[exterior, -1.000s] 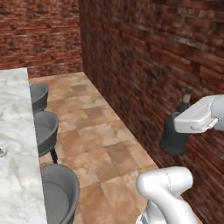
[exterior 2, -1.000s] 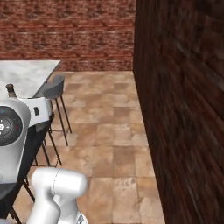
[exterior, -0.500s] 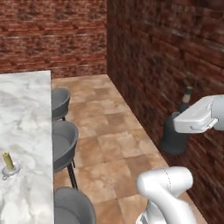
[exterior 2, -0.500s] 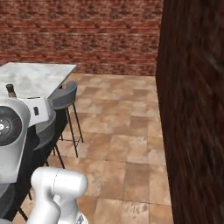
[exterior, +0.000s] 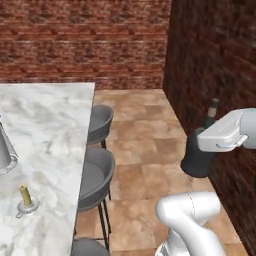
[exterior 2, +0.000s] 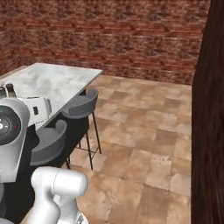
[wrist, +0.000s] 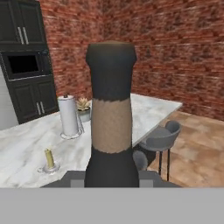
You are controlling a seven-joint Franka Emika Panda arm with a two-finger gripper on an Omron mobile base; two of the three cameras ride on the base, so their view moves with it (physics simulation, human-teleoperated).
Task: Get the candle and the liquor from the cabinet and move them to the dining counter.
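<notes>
My gripper (exterior: 209, 134) is shut on the liquor (exterior: 199, 156), a squat black bottle that hangs off the floor at the right, close to the dark brick wall. In the hand view the bottle's neck and stopper (wrist: 111, 109) rise straight up between my gripper (wrist: 111, 178) tips. The bottle's top (exterior 2: 9, 90) peeks out beside the white hand at the left of the right base view. The candle (exterior: 25, 199) stands in its small saucer on the dining counter (exterior: 55, 120), and the hand view has the candle (wrist: 49, 160) on the counter's (wrist: 151, 109) near end. The cabinet is at the left of the hand view.
Grey stools (exterior: 99, 121) (exterior: 96, 172) line the counter's right side. A paper towel roll (wrist: 69, 116) and a small plant (wrist: 83, 107) stand on the marble. Black cupboards (wrist: 26, 61) are behind. Dark wall (exterior 2: 211, 131) on the right, tiled floor (exterior 2: 144, 131) between.
The whole picture has swung: the base has turned toward the counter, which now takes up more of the left base view with the candle on it. The grip on the bottle is unchanged.
</notes>
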